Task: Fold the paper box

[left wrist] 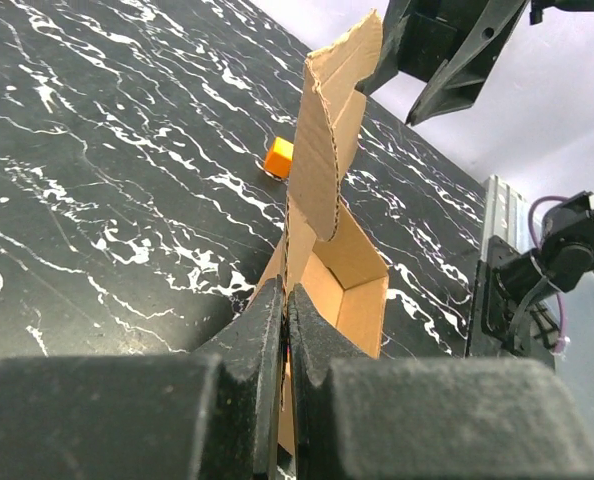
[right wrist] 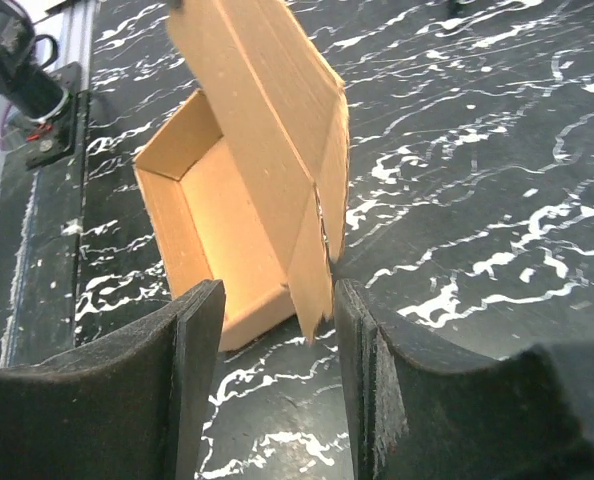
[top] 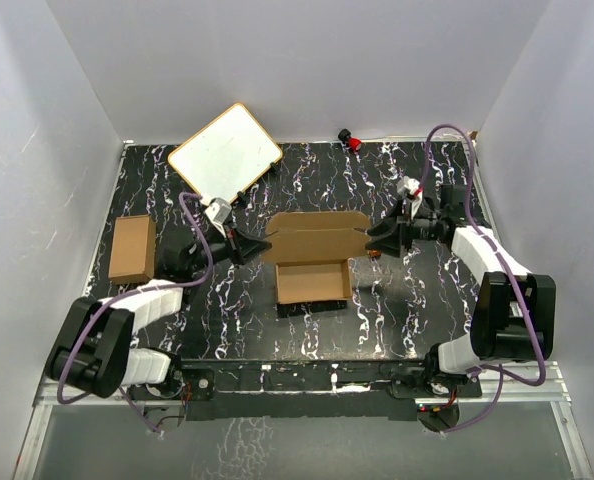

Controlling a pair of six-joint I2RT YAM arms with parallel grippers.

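The paper box (top: pixel 314 255) lies mid-table, a brown cardboard tray with its lid flap standing up along the far side. My left gripper (top: pixel 265 246) is at the flap's left end. In the left wrist view the left gripper (left wrist: pixel 285 300) is shut on the thin edge of the paper box (left wrist: pixel 322 170). My right gripper (top: pixel 370 240) is at the flap's right end. In the right wrist view the right gripper (right wrist: pixel 277 300) stands open. The torn corner of the paper box (right wrist: pixel 247 170) hangs between its fingers, close to the right finger (right wrist: pixel 362 340) and apart from the left one.
Another small brown carton (top: pixel 133 248) lies at the left edge. A white board with a tan rim (top: pixel 225 152) sits at the back left. A red and black object (top: pixel 351 139) lies by the back wall. A small orange block (left wrist: pixel 278 158) rests to the right of the box.
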